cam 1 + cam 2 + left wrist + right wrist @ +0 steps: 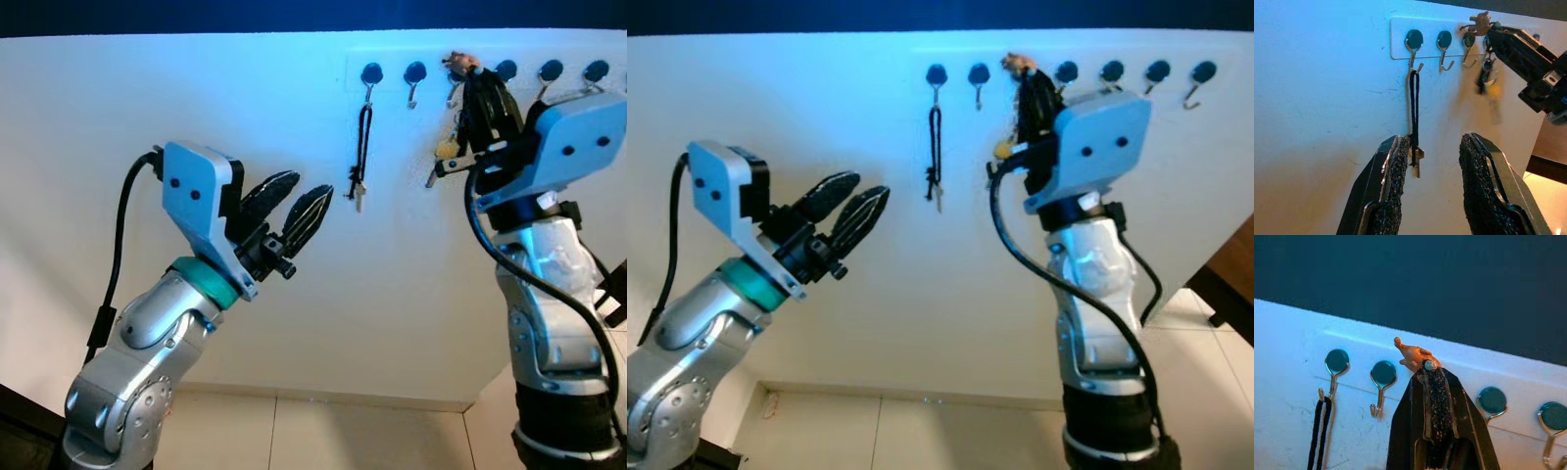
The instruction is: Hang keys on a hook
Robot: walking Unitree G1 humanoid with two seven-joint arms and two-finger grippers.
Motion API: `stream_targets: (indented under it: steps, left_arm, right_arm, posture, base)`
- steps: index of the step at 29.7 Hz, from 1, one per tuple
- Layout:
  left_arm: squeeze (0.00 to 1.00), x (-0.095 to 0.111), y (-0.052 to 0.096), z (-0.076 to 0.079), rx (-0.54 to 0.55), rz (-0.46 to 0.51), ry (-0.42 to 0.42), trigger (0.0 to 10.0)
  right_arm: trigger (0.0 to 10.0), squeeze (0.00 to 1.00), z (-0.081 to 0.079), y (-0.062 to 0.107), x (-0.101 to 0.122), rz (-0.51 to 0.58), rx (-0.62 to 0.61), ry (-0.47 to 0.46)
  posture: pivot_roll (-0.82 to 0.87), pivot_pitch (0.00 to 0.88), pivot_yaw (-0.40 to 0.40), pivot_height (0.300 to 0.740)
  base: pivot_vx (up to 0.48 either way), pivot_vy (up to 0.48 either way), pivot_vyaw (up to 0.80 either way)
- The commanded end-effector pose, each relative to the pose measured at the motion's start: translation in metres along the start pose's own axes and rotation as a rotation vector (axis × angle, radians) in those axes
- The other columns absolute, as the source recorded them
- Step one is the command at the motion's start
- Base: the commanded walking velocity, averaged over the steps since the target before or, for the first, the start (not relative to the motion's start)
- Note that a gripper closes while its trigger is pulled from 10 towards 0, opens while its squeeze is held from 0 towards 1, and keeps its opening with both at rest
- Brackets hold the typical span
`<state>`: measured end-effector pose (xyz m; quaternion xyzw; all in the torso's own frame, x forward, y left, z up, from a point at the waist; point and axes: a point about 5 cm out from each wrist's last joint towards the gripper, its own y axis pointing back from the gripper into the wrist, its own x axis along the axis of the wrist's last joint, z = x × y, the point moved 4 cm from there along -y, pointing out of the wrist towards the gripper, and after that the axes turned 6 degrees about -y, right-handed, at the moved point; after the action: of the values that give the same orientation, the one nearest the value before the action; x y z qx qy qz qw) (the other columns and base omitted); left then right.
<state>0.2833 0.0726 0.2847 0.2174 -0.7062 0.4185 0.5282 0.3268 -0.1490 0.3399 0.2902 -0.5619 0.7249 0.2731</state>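
A white hook rack (1398, 49) with several dark-capped hooks is fixed high on the white wall. A black cord with a key (363, 147) hangs from its first hook. My right gripper (470, 78) is raised to the third hook and shut on a bunch of keys. An orange charm (1413, 354) sticks out above the fingertips, and the keys (446, 150) dangle below beside the fingers. Whether the ring sits on the hook is hidden by the fingers. My left gripper (289, 211) is open, held up short of the wall, below and left of the corded key.
The second hook (414, 78) and the hooks right of my right gripper (549, 73) are bare. Pale floor tiles (343, 436) run along the wall's foot. Dark furniture (1227, 279) stands at the far right.
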Motion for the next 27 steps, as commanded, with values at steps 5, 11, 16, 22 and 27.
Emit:
stream_targets:
  steps: [5, 11, 16, 22, 27]
  left_arm:
    - [0.00, 0.002, -0.001, -0.001, 0.014, 0.002, -0.015, 10.0]
    - [0.00, 0.003, 0.000, -0.001, 0.019, 0.001, -0.013, 10.0]
    - [0.00, 0.003, -0.001, -0.001, 0.022, 0.003, -0.010, 10.0]
    - [0.00, 0.003, -0.001, 0.000, 0.024, 0.002, -0.008, 10.0]
    - [0.00, 0.003, -0.001, 0.000, 0.025, 0.002, -0.005, 10.0]
  right_arm:
    - [10.0, 0.00, -0.006, -0.009, 0.001, 0.020, 0.029, 0.002]
    - [10.0, 0.00, -0.009, -0.010, -0.003, 0.007, 0.035, -0.003]
    - [10.0, 0.00, -0.011, -0.012, -0.009, -0.007, 0.047, -0.006]
    - [10.0, 0.00, -0.015, -0.015, -0.014, -0.012, 0.060, -0.012]
    - [10.0, 0.00, -0.017, -0.017, -0.015, -0.007, 0.066, -0.021]
  posture:
    - [-0.12, 0.034, 0.114, 0.740]
    - [-0.12, 0.035, 0.116, 0.740]
    - [-0.12, 0.037, 0.117, 0.740]
    - [-0.11, 0.035, 0.115, 0.740]
    - [-0.11, 0.035, 0.114, 0.740]
  base:
    - [0.000, 0.000, 0.00]
    - [0.000, 0.000, 0.00]
    - [0.000, 0.000, 0.00]
    - [0.000, 0.000, 0.00]
    - [0.000, 0.000, 0.00]
